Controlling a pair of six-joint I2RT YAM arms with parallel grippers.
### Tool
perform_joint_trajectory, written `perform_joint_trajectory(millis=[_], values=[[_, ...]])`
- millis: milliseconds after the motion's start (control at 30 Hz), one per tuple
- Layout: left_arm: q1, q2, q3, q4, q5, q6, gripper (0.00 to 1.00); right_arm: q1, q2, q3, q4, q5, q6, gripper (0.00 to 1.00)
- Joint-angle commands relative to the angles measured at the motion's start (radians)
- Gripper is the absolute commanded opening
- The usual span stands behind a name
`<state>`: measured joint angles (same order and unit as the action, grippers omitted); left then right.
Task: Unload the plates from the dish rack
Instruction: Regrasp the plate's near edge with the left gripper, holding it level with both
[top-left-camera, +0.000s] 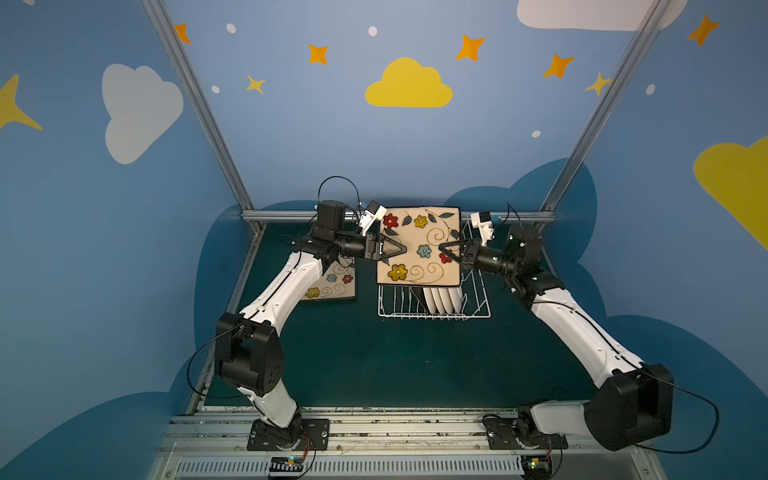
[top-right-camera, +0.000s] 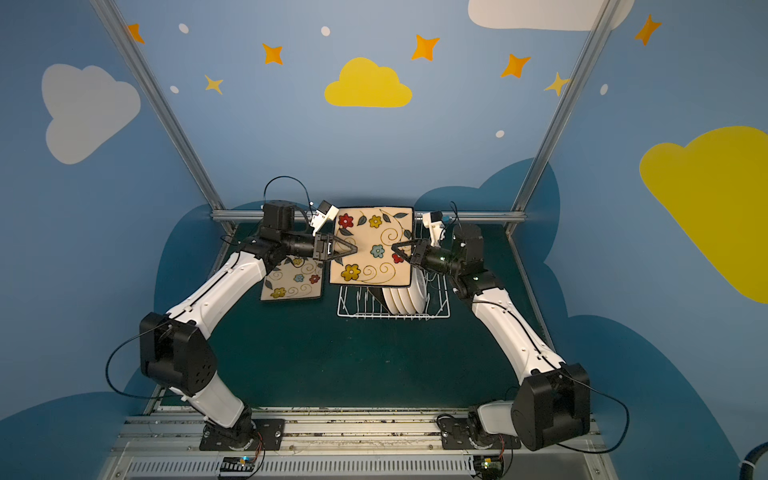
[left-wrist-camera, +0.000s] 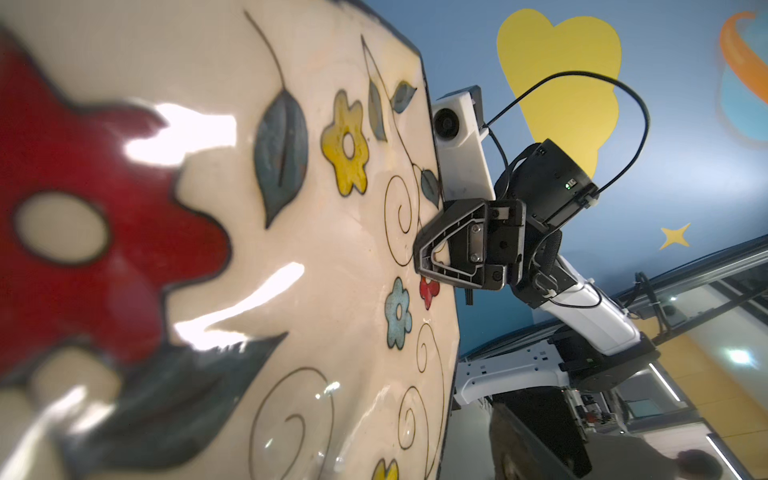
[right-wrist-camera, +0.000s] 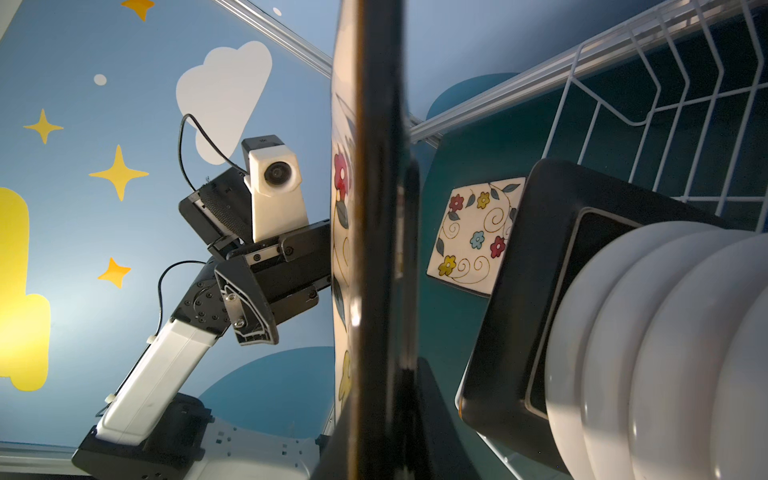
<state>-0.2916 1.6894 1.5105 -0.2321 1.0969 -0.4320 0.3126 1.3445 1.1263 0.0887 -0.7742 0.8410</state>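
Cloud-painted blue walls (top-left-camera: 291, 145) are enclosing a dark green table (top-left-camera: 374, 361). Above the dish rack (top-left-camera: 434, 317), a cream rounded-square plate (top-left-camera: 419, 266) with red, yellow and blue flowers is hanging; the right gripper (top-left-camera: 444, 248) is pinching its right edge, the left gripper (top-left-camera: 402, 250) is straddling its left edge, jaws apart. It is hiding most of the rack; white plates (top-left-camera: 444, 299) are showing only rims.

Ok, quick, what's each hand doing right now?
Left hand: open, jaws straddling one edge of the flowered plate, not clamped.
Right hand: shut on that plate's opposite edge.
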Motion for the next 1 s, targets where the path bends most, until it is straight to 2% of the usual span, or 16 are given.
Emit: perform_joint_trajectory(millis=[0,400,500,767,967], values=[[-0.006,0.018,0.005,0.023,0.032,-0.006,0.74,0.005,-0.030,0.029,0.215,-0.051,0.012,0.00],[-0.014,-0.003,-0.025,0.073,0.052,-0.026,0.53,0.003,-0.015,0.016,0.218,-0.060,0.042,0.00],[-0.014,-0.006,-0.029,0.081,0.055,-0.031,0.43,0.004,-0.014,0.008,0.231,-0.056,0.044,0.00],[-0.013,-0.027,-0.054,0.143,0.055,-0.072,0.26,0.003,-0.001,-0.008,0.257,-0.067,0.066,0.00],[-0.011,-0.041,-0.059,0.150,0.045,-0.083,0.10,0.004,0.001,-0.005,0.234,-0.064,0.064,0.00]])
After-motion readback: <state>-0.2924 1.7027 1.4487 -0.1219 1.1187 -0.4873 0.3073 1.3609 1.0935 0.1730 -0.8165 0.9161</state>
